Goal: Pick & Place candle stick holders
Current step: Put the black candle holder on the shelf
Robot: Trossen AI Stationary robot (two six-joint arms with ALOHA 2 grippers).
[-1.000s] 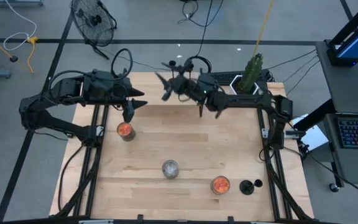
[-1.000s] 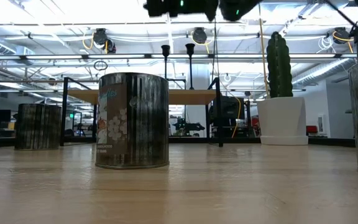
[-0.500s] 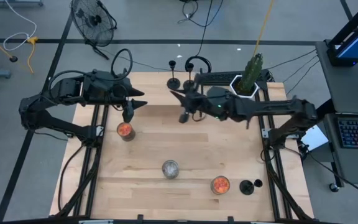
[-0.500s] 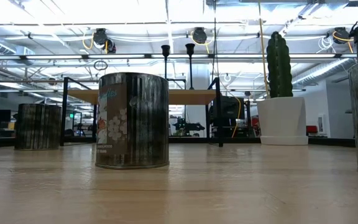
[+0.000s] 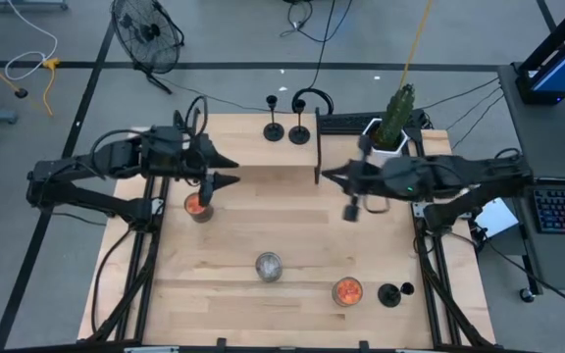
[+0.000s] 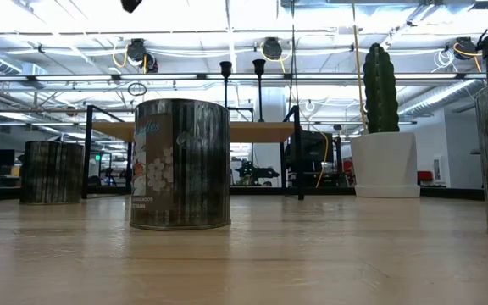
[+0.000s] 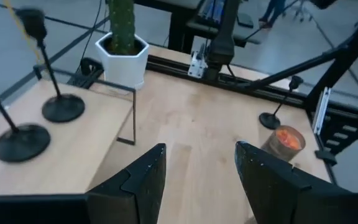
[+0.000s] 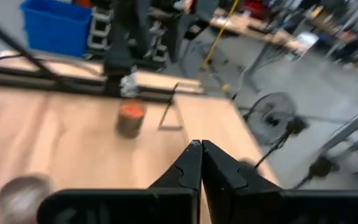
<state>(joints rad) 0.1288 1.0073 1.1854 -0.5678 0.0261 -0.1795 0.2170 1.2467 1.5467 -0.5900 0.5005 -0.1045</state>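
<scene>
Two black candle stick holders [image 5: 275,130] [image 5: 300,133] stand on their disc bases on a raised wooden shelf [image 5: 248,142] at the far edge; the left wrist view shows them too [image 7: 17,140] [image 7: 61,107]. Another holder [image 5: 390,294] stands at the near right. My left gripper [image 5: 228,171] hovers open over the shelf's near left part, with nothing between its fingers [image 7: 143,180]. My right gripper [image 5: 328,176] is shut and empty, in the air to the right of the shelf; its closed fingertips [image 8: 201,152] point toward the table's left.
A silver can [image 5: 269,266] stands mid-table toward the near edge. One orange-filled jar [image 5: 197,206] sits at the left, below my left arm, and another [image 5: 347,291] beside the near-right holder. A potted cactus [image 5: 392,123] stands at the far right.
My right gripper has drawn back from the shelf and its two holders toward the table's right and near edges, and it has shut on nothing. The two holders stand still on the shelf. My left gripper has shifted slightly toward the right and near edges.
</scene>
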